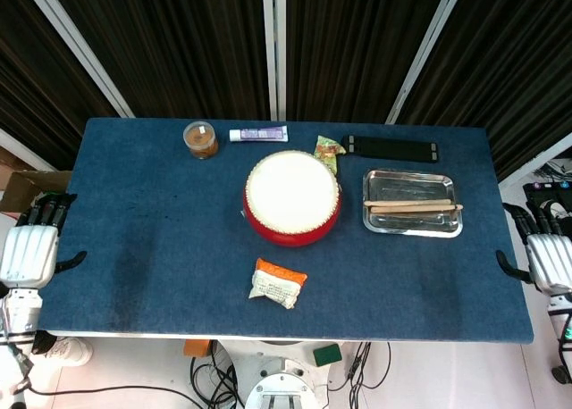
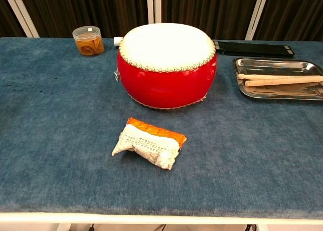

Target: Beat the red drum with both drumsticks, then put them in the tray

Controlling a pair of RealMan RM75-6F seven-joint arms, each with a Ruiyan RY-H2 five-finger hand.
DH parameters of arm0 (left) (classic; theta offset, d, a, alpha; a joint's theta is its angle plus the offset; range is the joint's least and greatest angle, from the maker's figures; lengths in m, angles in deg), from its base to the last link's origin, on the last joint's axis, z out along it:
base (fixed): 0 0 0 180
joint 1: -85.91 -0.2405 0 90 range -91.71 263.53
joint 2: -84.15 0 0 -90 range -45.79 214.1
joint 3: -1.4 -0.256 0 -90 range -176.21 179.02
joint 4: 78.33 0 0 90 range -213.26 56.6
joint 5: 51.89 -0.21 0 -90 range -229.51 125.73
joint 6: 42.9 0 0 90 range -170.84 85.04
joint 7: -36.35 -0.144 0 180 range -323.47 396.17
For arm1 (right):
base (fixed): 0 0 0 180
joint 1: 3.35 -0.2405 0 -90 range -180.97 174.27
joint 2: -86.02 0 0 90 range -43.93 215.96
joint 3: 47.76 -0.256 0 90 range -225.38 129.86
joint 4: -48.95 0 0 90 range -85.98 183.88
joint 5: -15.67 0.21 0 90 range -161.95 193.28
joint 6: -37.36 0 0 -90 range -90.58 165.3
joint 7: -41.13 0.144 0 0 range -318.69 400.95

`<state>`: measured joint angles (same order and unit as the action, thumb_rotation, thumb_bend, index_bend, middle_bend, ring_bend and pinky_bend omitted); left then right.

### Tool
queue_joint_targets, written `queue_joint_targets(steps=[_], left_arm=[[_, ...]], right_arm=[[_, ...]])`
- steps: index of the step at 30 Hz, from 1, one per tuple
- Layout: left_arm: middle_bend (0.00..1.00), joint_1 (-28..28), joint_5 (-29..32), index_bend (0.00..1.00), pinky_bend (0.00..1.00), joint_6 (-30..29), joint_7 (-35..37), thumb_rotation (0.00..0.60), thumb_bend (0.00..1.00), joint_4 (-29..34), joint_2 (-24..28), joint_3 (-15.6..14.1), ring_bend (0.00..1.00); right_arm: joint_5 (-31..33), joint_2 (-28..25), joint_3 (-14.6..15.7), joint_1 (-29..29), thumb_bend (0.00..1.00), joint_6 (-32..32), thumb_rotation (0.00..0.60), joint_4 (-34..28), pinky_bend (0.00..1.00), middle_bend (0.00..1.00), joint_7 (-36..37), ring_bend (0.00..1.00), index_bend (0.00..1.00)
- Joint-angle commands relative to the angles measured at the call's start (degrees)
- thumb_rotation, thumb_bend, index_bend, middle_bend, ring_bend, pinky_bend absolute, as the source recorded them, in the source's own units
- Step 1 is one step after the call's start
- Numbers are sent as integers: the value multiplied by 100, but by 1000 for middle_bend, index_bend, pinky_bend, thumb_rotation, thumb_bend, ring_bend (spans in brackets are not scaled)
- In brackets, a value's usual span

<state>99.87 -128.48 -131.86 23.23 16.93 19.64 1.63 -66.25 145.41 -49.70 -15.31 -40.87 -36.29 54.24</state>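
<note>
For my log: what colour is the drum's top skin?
White on the drum, clearest in the chest view.

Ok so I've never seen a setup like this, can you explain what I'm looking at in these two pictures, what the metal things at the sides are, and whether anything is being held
This is a two-armed robot with human-like hands, working at a blue table. One picture looks down from its head; the other looks forward from its chest.

The grey shapes at the edges of the head view are its left hand and right hand. Both hang off the table's sides, fingers apart, holding nothing. The chest view shows neither hand.

In the middle sits a red drum. Right of it, a metal tray holds two wooden drumsticks, so the tidying-up looks done.

Also there: an orange and white packet, a small jar, a tube, a green wrapper and a black bar.
</note>
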Motion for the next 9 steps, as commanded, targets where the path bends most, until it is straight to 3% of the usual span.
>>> queue_joint_targets(steps=[1,9], left_arm=[[136,-418,-370,135,249,-378,111,600,62,-72,-77,-321,119],[136,-950,-923,135,250,-850,-1,600,62,-68,-250,-576,119]], right_arm=[[-252,132,169,342,359,-403,600,222,93,141,309,0,93],[-722,477,272,593,348,-894,600,632,93,156,599,0,93]])
